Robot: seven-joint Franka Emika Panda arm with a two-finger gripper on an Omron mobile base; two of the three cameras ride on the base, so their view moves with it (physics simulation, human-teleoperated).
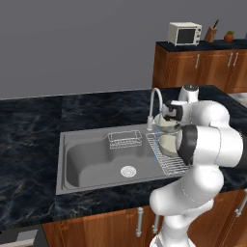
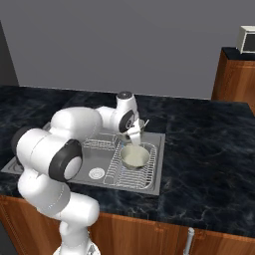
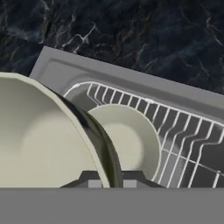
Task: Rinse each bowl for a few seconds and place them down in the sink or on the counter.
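Note:
One cream-white bowl (image 3: 39, 140) is clamped by its rim in my shut gripper (image 3: 111, 181) and tilted on edge. It hangs beside the faucet spout (image 1: 150, 120) over the right part of the sink (image 1: 87, 144); the held bowl (image 1: 166, 127) sits just under my hand (image 1: 171, 112). A second bowl (image 1: 167, 144) (image 2: 134, 155) (image 3: 127, 140) rests upright on the ribbed wire rack (image 2: 144, 174) directly below it. A thin blue streak of water (image 1: 155, 152) falls from the spout into the sink.
A small wire basket (image 1: 124, 139) sits at the sink's back edge, and the round drain (image 1: 128, 171) is in the basin's middle. Black marble counter (image 2: 204, 149) surrounds the sink. A taller cabinet with a microwave (image 1: 185, 33) stands at the far right.

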